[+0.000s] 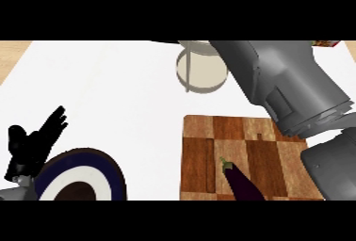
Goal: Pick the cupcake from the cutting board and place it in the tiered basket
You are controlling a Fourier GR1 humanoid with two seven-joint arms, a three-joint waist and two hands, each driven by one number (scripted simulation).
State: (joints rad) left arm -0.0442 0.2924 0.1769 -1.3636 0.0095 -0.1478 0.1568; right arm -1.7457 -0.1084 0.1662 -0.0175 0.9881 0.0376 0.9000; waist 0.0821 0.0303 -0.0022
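The cupcake is not seen anywhere; no place can be given for it, and it may be hidden by the right forearm [292,89], which crosses the cutting board [208,160] toward the tiered basket [201,70]. The right hand itself is hidden, so whether its fingers hold anything cannot be told. Only an eggplant [243,183] is seen on the board. The left hand [35,141] is rested at the left edge, fingers straight, beside a plate [115,172], well apart from the basket.
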